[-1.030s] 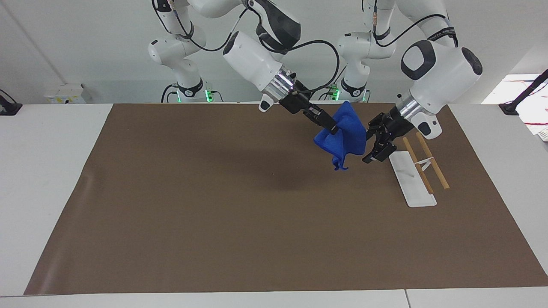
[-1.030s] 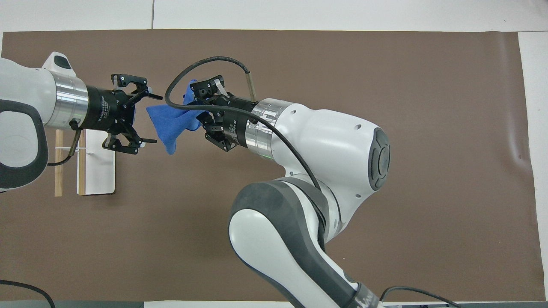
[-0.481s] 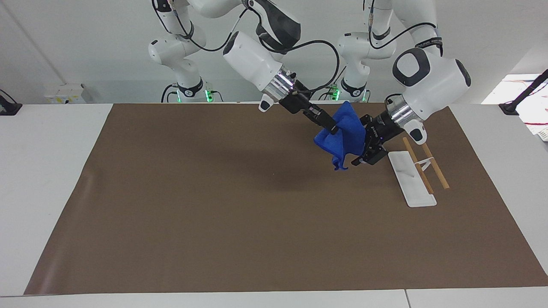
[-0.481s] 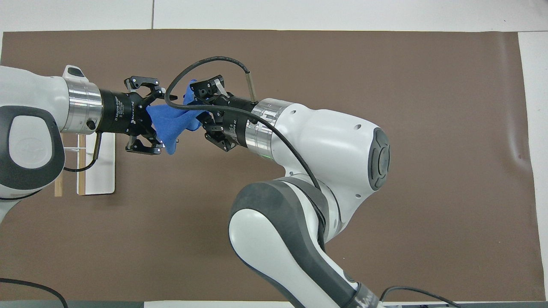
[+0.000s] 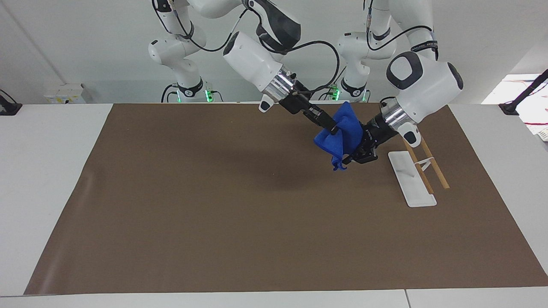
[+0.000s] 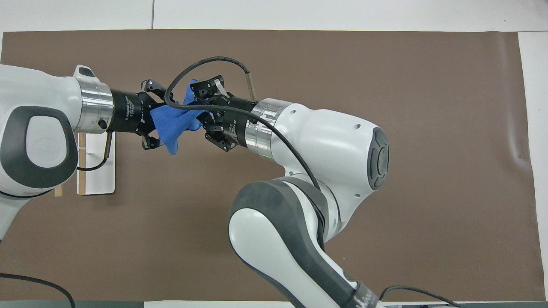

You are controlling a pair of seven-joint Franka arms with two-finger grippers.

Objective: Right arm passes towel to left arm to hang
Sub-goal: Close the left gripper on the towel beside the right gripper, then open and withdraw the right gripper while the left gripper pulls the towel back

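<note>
Item one, the towel [image 5: 342, 134]: blue cloth, bunched, you will find it hanging in the air over the brown mat [image 5: 214, 214], between both grippers.

Item two, the right gripper [image 5: 332, 127]: fingertips pinched tight on the towel's upper fold.

Item three, the left gripper [image 5: 353, 158]: pressed into the towel's other edge (cloth lies between its fingers; whether it has clamped you cannot tell).

Item four, the white tray [image 5: 411, 179] with two wooden rods [image 5: 434, 164]: on the mat toward the left arm's end, just beside the left gripper.

A robotics lab: two white arms [image 5: 257, 64] on a bench with brown mat [image 5: 214, 214], bare white walls.
</note>
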